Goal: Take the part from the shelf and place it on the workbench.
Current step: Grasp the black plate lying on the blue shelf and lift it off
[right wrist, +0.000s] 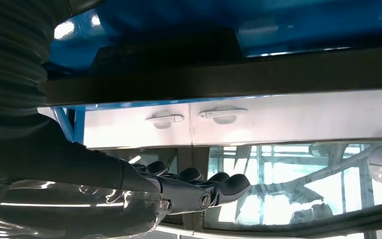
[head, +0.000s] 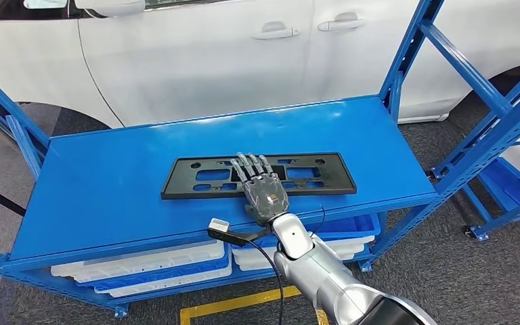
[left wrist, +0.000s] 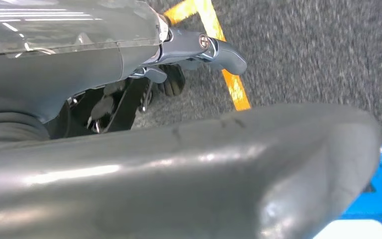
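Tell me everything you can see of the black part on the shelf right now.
The black part is a long, flat rectangular frame, plastic by its look, matte, pierced by rectangular cutouts and small round holes. It lies flat on the blue shelf top, near the front edge, its long side running along that edge. The right hand lies over its middle with fingers stretched across it; whether they grip it cannot be told. Nothing else touches it.

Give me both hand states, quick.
Left hand: hanging over the floor, fingers curled, holding nothing.
Right hand: fingers extended over the black part, grip cannot be told.
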